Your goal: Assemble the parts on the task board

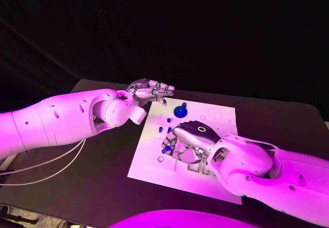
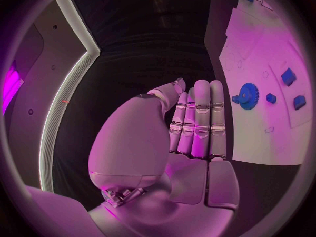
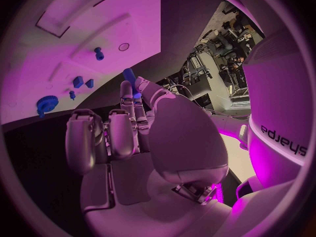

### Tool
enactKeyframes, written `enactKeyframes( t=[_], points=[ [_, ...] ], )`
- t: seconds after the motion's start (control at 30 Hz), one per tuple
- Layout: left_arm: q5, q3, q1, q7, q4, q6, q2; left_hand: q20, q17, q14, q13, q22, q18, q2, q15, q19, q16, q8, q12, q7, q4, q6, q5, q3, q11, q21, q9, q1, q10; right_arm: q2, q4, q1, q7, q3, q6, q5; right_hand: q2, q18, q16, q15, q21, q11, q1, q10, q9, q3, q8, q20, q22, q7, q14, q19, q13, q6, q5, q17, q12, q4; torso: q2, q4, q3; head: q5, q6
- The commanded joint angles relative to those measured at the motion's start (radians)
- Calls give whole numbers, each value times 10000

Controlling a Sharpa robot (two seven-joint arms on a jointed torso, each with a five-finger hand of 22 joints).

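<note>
Black table (image 1: 82,190), white task board (image 1: 154,164) | my right hand (image 1: 190,138) pinches a blue peg (image 3: 129,75) | left hand (image 1: 150,90) empty, fingers straight | align upright over hole, lower slowly

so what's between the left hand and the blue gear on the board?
Nothing: in the left wrist view, only bare white board and black table separate the left hand from the blue gear.
</note>
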Motion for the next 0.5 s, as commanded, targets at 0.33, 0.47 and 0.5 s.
enactKeyframes(
  t=[0.33,0.47,0.5],
  points=[
    [34,4,5,48,-25,242,108,20,-14,-61,9,-13,130,90,37,61,61,25,37,-9,-16,-79,-23,-54,-11,-56,-3,29,-47,726,-1009,-708,581,-41,-22,57,-38,-56,56,-3,-21,28,-36,-67,262,89,24,-29,1625,55,325,31,-11,29,73,-3,-59,6,11,6,4,214,-88],
    [34,4,5,46,-27,244,113,20,-14,-61,9,-13,130,90,37,61,61,25,37,-9,-16,-79,-23,-54,-11,-56,-3,29,-47,836,-1236,-757,633,-42,60,62,-38,-56,58,-2,-21,28,-36,-67,263,91,23,-29,1625,56,326,31,-11,27,76,0,-61,4,13,-6,-5,209,-116],
    [34,4,5,45,-26,244,113,20,-14,-61,9,-13,130,90,37,61,61,25,37,-9,-16,-79,-23,-54,-11,-56,-3,29,-47,858,-1281,-770,650,-42,72,62,-38,-56,59,-2,-21,28,-36,-67,263,92,23,-29,1625,56,326,31,-11,27,77,1,-61,4,15,-4,-6,185,-124]
  ],
)
